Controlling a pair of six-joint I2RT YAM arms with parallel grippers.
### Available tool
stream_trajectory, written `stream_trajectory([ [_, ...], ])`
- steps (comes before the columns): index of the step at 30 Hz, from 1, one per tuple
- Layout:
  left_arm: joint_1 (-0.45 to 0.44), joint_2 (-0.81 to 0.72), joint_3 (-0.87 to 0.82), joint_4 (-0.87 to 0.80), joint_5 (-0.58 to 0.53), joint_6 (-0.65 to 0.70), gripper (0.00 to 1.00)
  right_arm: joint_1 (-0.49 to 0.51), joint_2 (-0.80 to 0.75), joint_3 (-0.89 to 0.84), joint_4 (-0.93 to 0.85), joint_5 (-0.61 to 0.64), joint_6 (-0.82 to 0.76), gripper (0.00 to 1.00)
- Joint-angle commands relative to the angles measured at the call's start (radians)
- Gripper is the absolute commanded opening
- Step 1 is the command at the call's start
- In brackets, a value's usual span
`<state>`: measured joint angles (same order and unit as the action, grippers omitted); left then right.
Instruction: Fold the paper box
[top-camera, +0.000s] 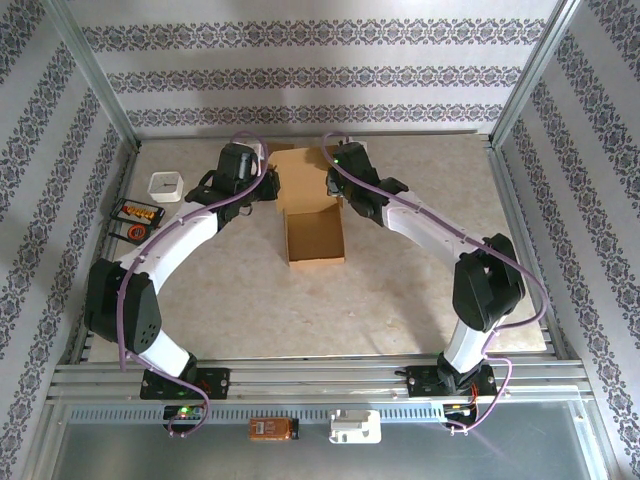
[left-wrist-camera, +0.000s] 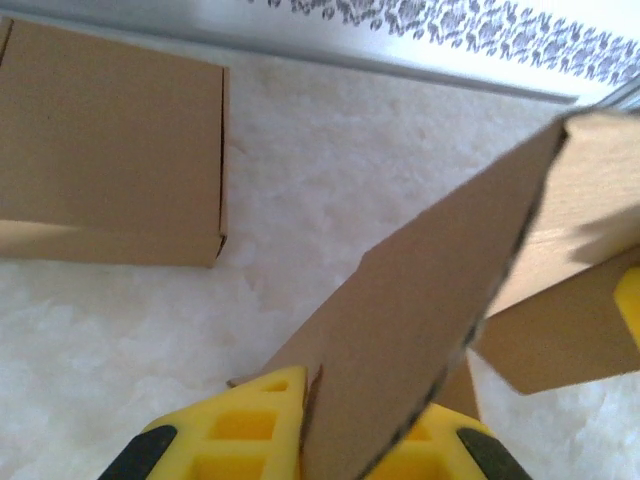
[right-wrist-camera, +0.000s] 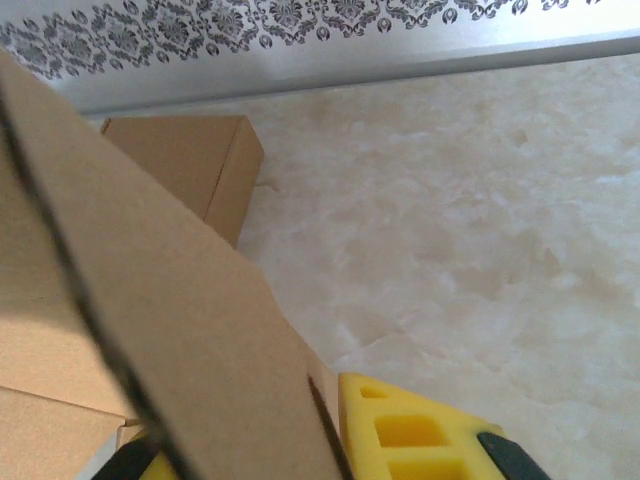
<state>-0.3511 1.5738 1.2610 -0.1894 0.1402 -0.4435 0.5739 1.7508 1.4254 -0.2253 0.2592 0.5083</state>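
Paper box (top-camera: 315, 238) is being gripped on both sides: left fingers (left-wrist-camera: 245, 425) are pinching its left flap (left-wrist-camera: 420, 330), right fingers (right-wrist-camera: 410, 432) its right flap (right-wrist-camera: 170, 300).

Matt brown cardboard paper box (top-camera: 315, 238); smooth, faintly glossy table (top-camera: 400, 290); metal frame (top-camera: 300, 372).

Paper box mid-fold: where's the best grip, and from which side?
The upright side flaps, one per pincer, each from its own outer side. Thin standing cardboard suits a pinch; left pincer and right pincer are shut there.
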Motion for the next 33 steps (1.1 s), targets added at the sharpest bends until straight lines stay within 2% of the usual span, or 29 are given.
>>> stream_trajectory([
  [1, -0.023, 0.002, -0.027, 0.126, -0.047, -0.067, 0.12, 0.003, 0.017, -0.041, 0.094, 0.035, 0.071, 0.17],
  [9, -0.061, -0.008, -0.114, 0.239, -0.078, -0.126, 0.12, 0.004, -0.03, -0.203, 0.246, 0.032, 0.095, 0.15],
  [21, -0.07, -0.022, -0.277, 0.303, 0.024, -0.303, 0.13, 0.014, -0.084, -0.343, 0.317, 0.054, 0.101, 0.15],
  [33, -0.072, -0.025, -0.254, 0.274, 0.133, -0.362, 0.18, 0.029, -0.083, -0.357, 0.33, 0.074, 0.088, 0.15],
])
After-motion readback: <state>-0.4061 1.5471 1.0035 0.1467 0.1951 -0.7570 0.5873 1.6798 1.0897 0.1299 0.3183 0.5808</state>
